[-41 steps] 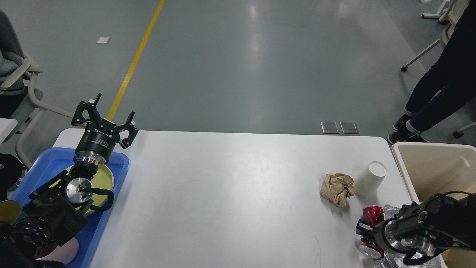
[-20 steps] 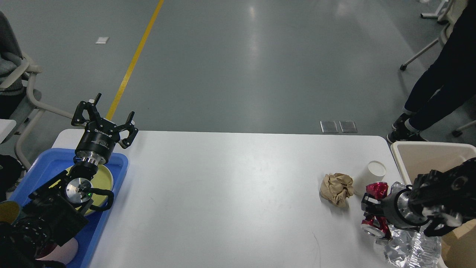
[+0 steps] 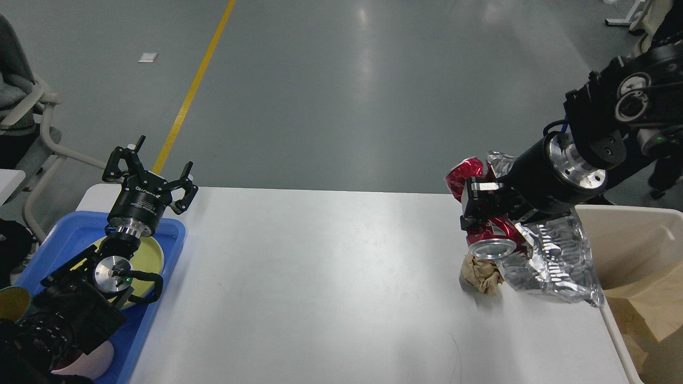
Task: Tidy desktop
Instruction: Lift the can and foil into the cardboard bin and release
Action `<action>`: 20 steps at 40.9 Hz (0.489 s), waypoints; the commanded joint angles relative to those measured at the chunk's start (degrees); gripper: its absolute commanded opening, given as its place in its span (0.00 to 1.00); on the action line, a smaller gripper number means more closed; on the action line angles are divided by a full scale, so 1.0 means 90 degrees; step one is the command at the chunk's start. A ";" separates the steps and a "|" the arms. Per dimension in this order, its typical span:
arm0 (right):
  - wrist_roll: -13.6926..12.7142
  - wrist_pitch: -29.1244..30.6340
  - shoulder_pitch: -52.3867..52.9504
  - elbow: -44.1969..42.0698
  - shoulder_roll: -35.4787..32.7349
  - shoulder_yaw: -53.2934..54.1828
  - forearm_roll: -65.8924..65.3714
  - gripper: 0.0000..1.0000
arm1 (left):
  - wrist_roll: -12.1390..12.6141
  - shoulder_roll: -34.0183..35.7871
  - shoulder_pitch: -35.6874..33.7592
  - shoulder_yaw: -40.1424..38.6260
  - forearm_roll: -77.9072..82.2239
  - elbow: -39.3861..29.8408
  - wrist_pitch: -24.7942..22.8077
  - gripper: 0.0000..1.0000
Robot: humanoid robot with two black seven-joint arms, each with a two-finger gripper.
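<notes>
Item in hand: your right gripper (image 3: 476,209) clamps a crushed red can (image 3: 483,234) with silver foil bag (image 3: 555,261) above the desktop (image 3: 320,277) at 3 o'clock; left gripper (image 3: 149,172) spread, empty; next, carry to the beige bin (image 3: 629,234).

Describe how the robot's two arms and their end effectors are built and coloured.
Both arms are matte black with polished silver metal rings at the wrist joints. The left end effector has two black linkage fingers on a round black body with small white lettering; a black cable loops beside a silver disc with a green light. The right end effector has a blocky black body behind a silver flange, and a thin blue wire shows near it.
</notes>
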 commanded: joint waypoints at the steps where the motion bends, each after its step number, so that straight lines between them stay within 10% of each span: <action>1: -0.0015 0.0315 0.0309 0.0011 0.0150 0.0203 0.0000 0.00 | 0.0000 0.0004 0.0008 -0.0004 0.0000 0.0000 0.0002 1.00; 20: -0.0015 -0.1812 -0.2939 -0.2584 -0.0191 -0.1476 -0.0478 0.00 | 0.0000 -0.0006 0.0008 -0.0004 0.0000 0.0000 0.0002 1.00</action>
